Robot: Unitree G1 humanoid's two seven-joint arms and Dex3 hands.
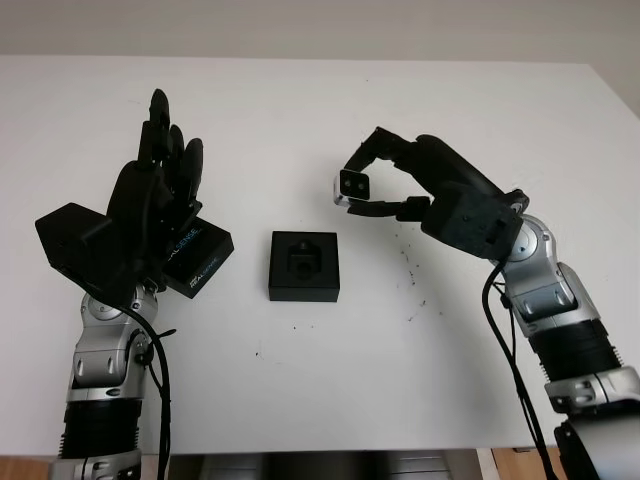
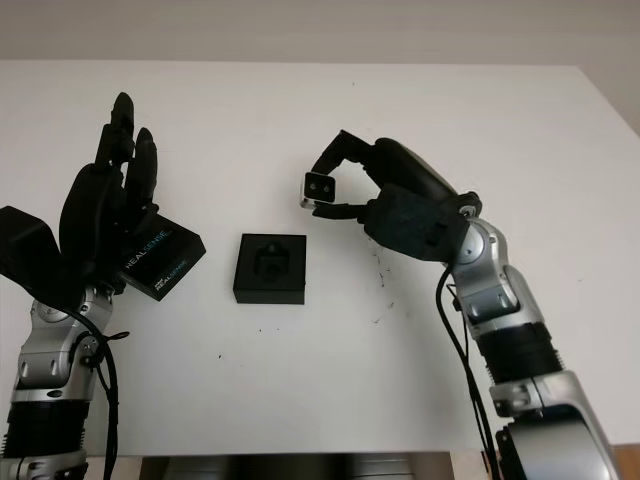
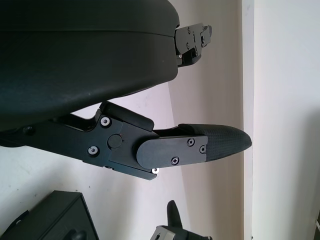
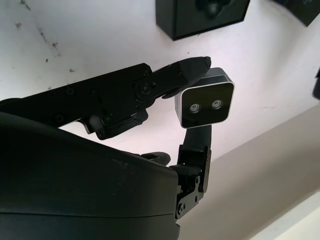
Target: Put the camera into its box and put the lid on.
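Both arms rise from the table's near edge, each grey-jointed with black cables along it. On the left side, the left hand (image 1: 160,190) hangs open above the table (image 1: 300,400), holding nothing; just under and beside it lies the black lid (image 1: 200,258), printed with pale lettering and turned askew. At the table's middle sits the black box (image 1: 304,265), open, its dark moulded insert showing. Toward the right, the right hand (image 1: 375,185) pinches the camera (image 1: 352,186), a small silver-edged block with two lenses on its dark face, held in the air above the table, beyond and to the right of the box. White and matte, the table carries small dark specks right of the box. A pale wall stands beyond the far edge.
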